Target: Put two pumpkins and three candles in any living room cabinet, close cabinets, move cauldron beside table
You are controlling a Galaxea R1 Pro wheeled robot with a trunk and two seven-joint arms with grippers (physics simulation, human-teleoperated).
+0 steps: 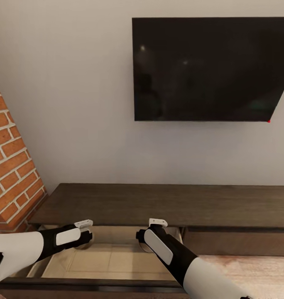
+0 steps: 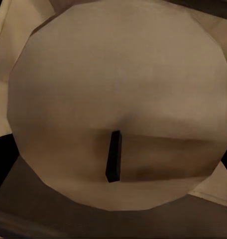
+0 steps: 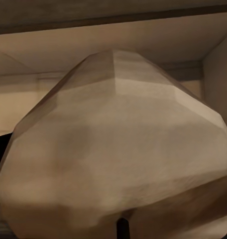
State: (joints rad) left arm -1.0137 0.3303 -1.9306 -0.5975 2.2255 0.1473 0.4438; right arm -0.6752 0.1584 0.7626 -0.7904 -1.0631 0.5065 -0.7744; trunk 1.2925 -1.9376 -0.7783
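A pale wall fills most of the head view, with a large dark television mounted on it and a slanted red brick column at the left edge. Below them runs the cabinet, long, low and dark brown, its top bare. 1 drawer at the cabinet's left end stands pulled out, showing a pale beige inside; the drawer front beside it on the right is closed.

Both arms reach over the open drawer. The left gripper hangs above the drawer's back left part, and the right gripper above its back right part. I cannot tell how far either gripper is open, since the fingers are hidden in every view.

In the left wrist view a beige candle sits very close to the camera, its dark wick showing. In the right wrist view a second candle sits equally close, with the drawer's pale walls behind it.
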